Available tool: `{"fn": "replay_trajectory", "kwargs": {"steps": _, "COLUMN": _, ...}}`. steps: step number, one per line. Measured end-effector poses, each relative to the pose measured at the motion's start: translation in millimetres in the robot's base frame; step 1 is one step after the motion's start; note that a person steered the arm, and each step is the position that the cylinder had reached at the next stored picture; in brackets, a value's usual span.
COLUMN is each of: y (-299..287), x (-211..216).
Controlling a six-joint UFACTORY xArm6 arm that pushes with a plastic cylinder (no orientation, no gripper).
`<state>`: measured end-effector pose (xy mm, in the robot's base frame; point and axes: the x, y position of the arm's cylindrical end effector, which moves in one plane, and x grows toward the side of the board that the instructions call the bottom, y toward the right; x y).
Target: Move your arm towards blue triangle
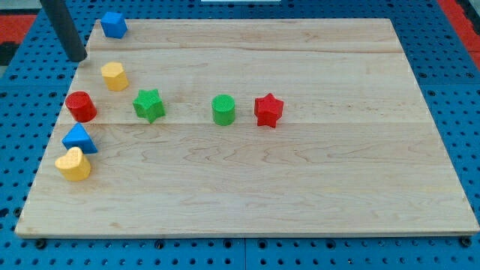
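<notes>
Eight small coloured blocks sit on the pale wooden counter [315, 172], two of each colour. The blues: a blue triangular block [79, 139] near the view's left edge, and a blue cube-like block [113, 24] up at the top left corner. The yellows: a yellow heart-shaped block [73, 164] touching the triangle's lower side, and a yellow rounded block [115, 76] further up. The reds: a red cylinder [81, 106] just above the triangle, and a red star [268, 110] near the middle. The greens: a green star [148, 104] and a green cylinder [223, 109] between the two reds. The dark rod carries no jaws, so no opening or closing shows. My tip [77, 58] rests at the counter's upper left edge, above the red cylinder and well apart from the blue triangle.
</notes>
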<state>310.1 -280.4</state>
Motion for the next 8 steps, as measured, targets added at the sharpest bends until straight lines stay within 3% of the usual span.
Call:
{"fn": "replay_trajectory", "kwargs": {"steps": 2, "y": -4.2, "x": 6.9}}
{"fn": "replay_trajectory", "kwargs": {"steps": 4, "y": -10.9, "x": 62.3}}
{"fn": "replay_trajectory", "kwargs": {"steps": 8, "y": -24.1, "x": 95.9}}
